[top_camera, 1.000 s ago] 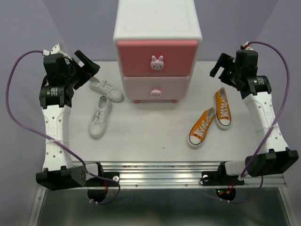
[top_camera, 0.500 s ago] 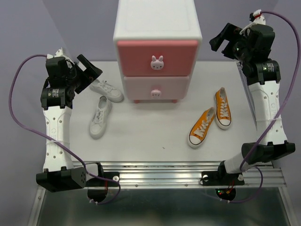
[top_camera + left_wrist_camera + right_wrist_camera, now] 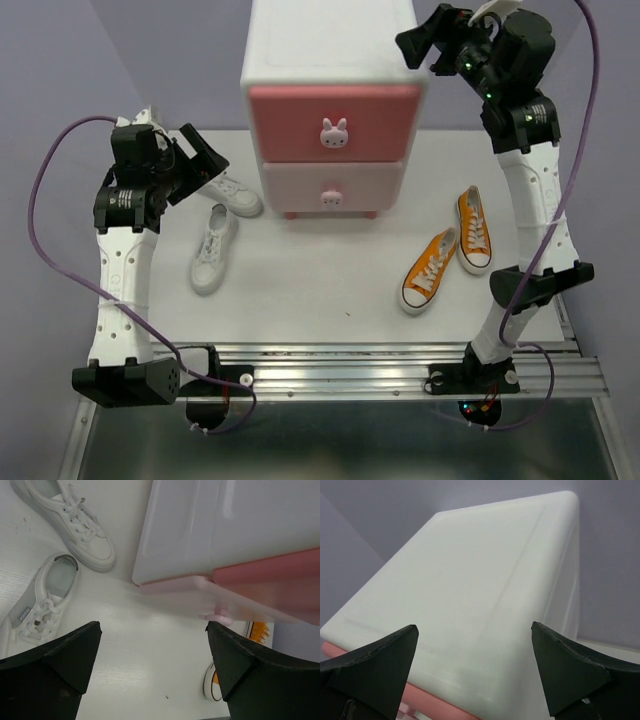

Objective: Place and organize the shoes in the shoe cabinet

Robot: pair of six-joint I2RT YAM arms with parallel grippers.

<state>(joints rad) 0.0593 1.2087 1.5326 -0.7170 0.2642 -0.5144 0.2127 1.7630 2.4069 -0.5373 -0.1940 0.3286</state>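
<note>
**Right arm climbs to the cabinet top; no shoe touched yet**

Obs. 1: Over the last second the right gripper [image 3: 418, 45] rises from beside the right wall of the shoe cabinet [image 3: 335, 50] to above its top right corner. Its jaws stand wide apart with nothing between them. In the right wrist view the white cabinet top fills the space under and ahead of the jaws. A strip of the darker pink upper drawer [image 3: 300, 118] shows just inside the left finger.

Obs. 2: The left gripper [image 3: 208, 155] shifts only a little, toward the cabinet's left side. Its jaws are also spread wide and empty. In the left wrist view the two white sneakers [image 3: 75, 520] lie beyond the left finger, off to the side and not between the jaws. The cabinet's lower corner sits ahead of the gap.

Obs. 3: Nothing else has moved. The white sneakers are on the table [image 3: 320, 290] near the left jaws. The orange sneakers [image 3: 430, 270] are on the table too, well apart from the raised right jaws. The upper drawer and the pale lower drawer [image 3: 295, 185] are both shut.

Reading: The right arm seems to be going to brace the cabinet from above or to reach for a drawer; I cannot tell which. No shoe can go in until a drawer is open, so the task looks to be at its very start.
</note>
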